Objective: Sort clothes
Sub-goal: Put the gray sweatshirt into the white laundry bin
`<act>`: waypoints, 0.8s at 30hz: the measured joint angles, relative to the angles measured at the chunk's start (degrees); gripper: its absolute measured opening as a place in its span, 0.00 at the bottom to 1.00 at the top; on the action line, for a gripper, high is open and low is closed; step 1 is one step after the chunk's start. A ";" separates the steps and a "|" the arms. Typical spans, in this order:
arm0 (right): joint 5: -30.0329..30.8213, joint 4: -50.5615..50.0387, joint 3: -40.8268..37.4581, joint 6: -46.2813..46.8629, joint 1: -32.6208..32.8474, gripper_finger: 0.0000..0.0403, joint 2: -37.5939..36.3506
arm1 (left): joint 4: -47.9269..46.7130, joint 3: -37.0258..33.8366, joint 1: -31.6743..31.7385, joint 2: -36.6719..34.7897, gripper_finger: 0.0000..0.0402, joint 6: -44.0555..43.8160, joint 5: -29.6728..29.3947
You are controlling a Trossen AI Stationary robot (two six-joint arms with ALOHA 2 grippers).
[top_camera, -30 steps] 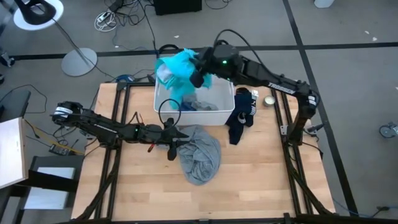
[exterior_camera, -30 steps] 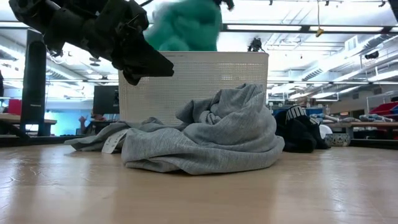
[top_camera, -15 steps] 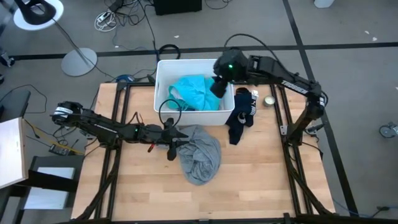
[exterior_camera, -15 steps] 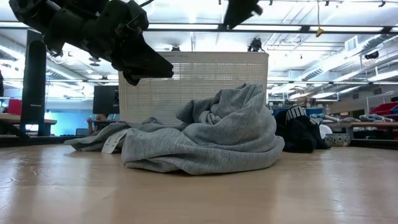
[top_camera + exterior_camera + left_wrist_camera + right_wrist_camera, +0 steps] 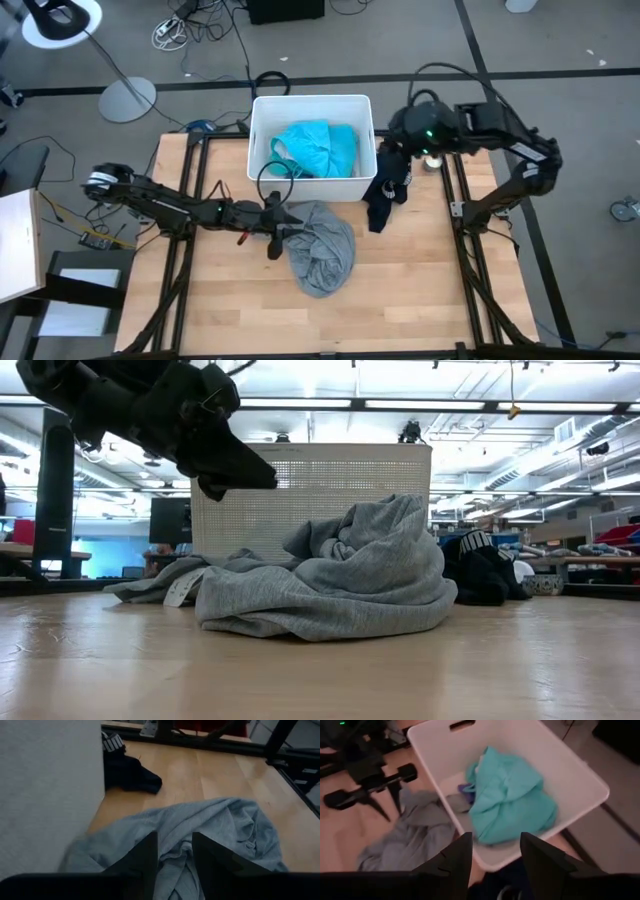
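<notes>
A: Teal shirt [image 5: 318, 146] sits in the bin [image 5: 262, 108]. Right end effector [image 5: 490, 851]?
B: Empty, fingers apart, above the navy garment [image 5: 388, 185].
A: Left end effector [image 5: 175, 851]?
B: Parted over the grey shirt [image 5: 324, 247] on the surface [image 5: 420, 290], gripping nothing.

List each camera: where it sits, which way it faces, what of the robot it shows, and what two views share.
High: overhead, straight down; both arms, white bin, teal shirt.
Low: table height, level; left gripper over grey shirt.
Left wrist: past open fingers at the grey shirt, navy garment.
Right wrist: past open fingers into the bin.
Shared: both wrist views show the grey shirt.
</notes>
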 joint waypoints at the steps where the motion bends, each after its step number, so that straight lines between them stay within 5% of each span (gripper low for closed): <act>1: 0.68 -1.40 0.00 1.73 1.35 0.41 -0.58 | 0.26 0.00 0.00 0.49 0.32 -0.03 0.99; 11: 14.60 -10.39 -6.88 22.63 22.38 0.41 -7.24 | 5.41 5.22 -3.38 10.87 0.32 0.47 2.73; 24: 29.12 -3.66 -36.88 53.75 45.34 0.40 -9.51 | 1.00 20.92 -4.50 31.64 0.32 11.84 2.19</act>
